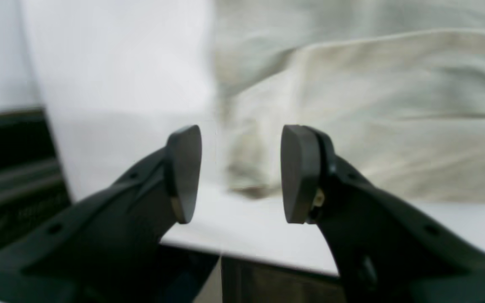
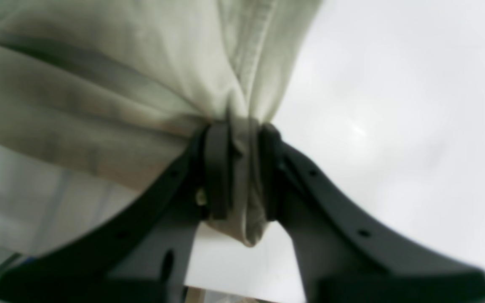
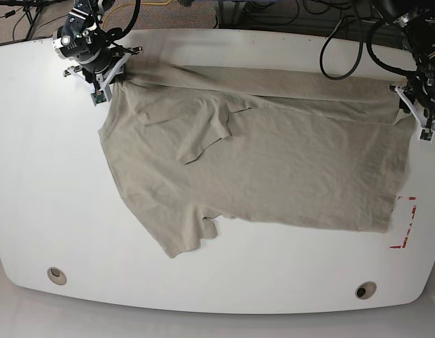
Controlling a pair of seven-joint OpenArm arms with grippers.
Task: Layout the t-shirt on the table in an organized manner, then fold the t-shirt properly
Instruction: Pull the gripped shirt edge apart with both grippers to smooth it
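Observation:
The beige t-shirt (image 3: 274, 162) lies spread sideways across the white table (image 3: 48, 183), with one sleeve at the front left and a fold along its far edge. My right gripper (image 3: 105, 79) is at the shirt's far left corner. In the right wrist view it (image 2: 242, 139) is shut on a bunched bit of the t-shirt (image 2: 99, 84) above the table (image 2: 394, 126). My left gripper (image 3: 414, 116) is at the shirt's far right corner. In the left wrist view it (image 1: 240, 168) is open and empty, just short of the t-shirt's (image 1: 373, 105) corner, over the table (image 1: 120, 63).
A red-tape mark (image 3: 404, 225) lies just right of the shirt's front right corner. Two grey grommet holes (image 3: 56, 274) (image 3: 365, 289) sit near the front edge. Black cables (image 3: 344, 42) hang at the back. The table edge (image 1: 267, 256) runs right under my left gripper.

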